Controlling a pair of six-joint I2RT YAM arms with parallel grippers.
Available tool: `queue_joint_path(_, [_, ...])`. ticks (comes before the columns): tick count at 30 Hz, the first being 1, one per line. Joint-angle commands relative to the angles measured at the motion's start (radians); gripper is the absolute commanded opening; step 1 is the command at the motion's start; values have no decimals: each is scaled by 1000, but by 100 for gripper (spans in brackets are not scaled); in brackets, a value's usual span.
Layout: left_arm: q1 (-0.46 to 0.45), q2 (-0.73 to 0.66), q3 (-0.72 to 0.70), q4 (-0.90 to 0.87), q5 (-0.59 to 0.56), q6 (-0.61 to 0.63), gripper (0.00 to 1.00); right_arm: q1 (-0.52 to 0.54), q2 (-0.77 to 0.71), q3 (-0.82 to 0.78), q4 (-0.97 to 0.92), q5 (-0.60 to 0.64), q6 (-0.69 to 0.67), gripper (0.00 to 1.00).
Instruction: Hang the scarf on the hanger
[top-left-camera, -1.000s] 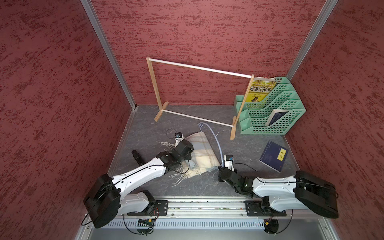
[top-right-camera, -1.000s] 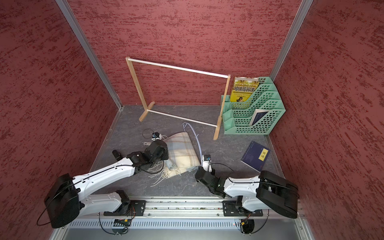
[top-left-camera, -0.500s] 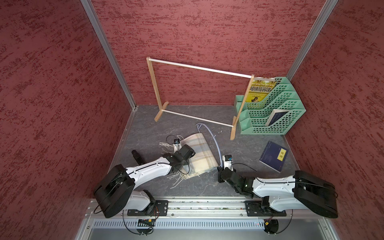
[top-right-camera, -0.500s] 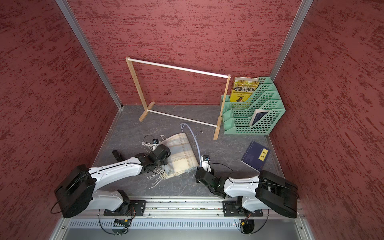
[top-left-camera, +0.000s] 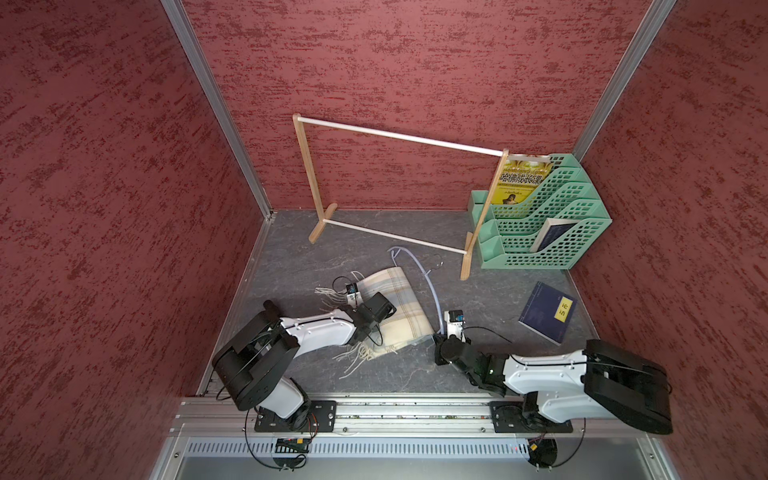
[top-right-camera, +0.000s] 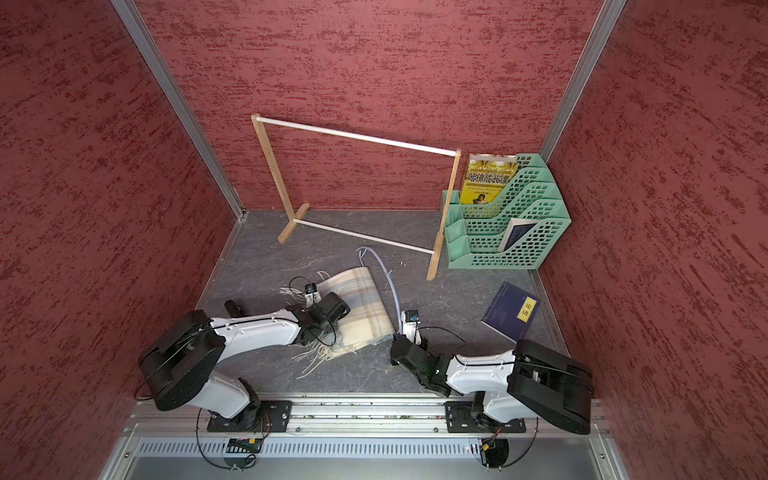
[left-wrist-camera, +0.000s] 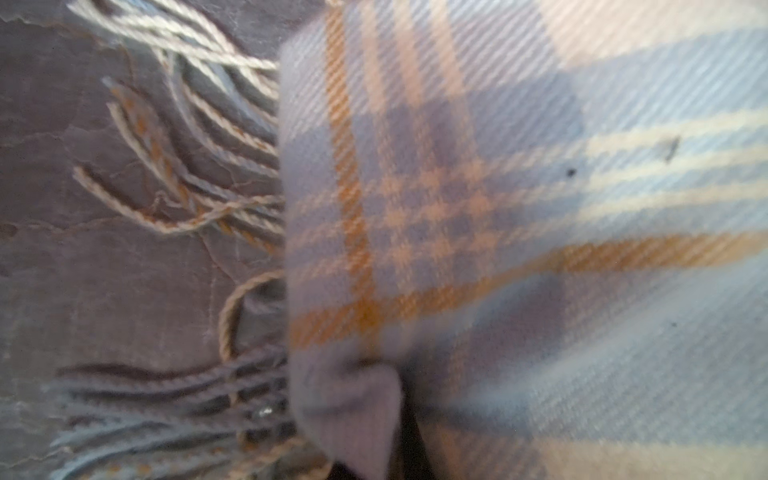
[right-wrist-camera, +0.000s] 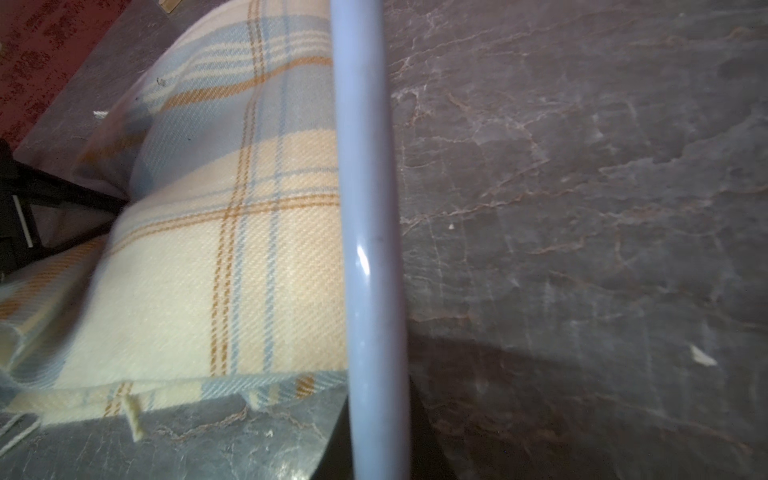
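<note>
- We see the left gripper (top-left-camera: 376, 309) pinched tight on the scarf (top-left-camera: 395, 303) near its fringe.
- Right gripper (top-left-camera: 438, 340) clamped on the hanger (right-wrist-camera: 365, 208), at one end.
- Scarf lies folded on the grey table (top-left-camera: 299, 257), hanger's curved bar along its edge, near the wooden rack (top-left-camera: 311, 178).

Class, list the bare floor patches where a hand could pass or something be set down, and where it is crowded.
Free: floor between the rack's lower rod and the scarf; floor between the hanger and the blue book; the front strip between the left arm and the right arm. Crowded: mid-floor, where scarf and hanger meet.
</note>
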Motion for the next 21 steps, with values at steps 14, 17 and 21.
queue_joint_path(14, [-90, 110, -45, -34, 18, -94, 0, -22, -494, -18, -475, 383, 24, 0])
queue_joint_path(17, [-114, 120, -25, -36, 8, -115, 0, -21, -509, 14, -486, 425, 2, 0])
queue_joint_path(21, [-125, 117, -18, -32, 1, -128, 0, -21, -537, 65, -488, 486, -75, 0])
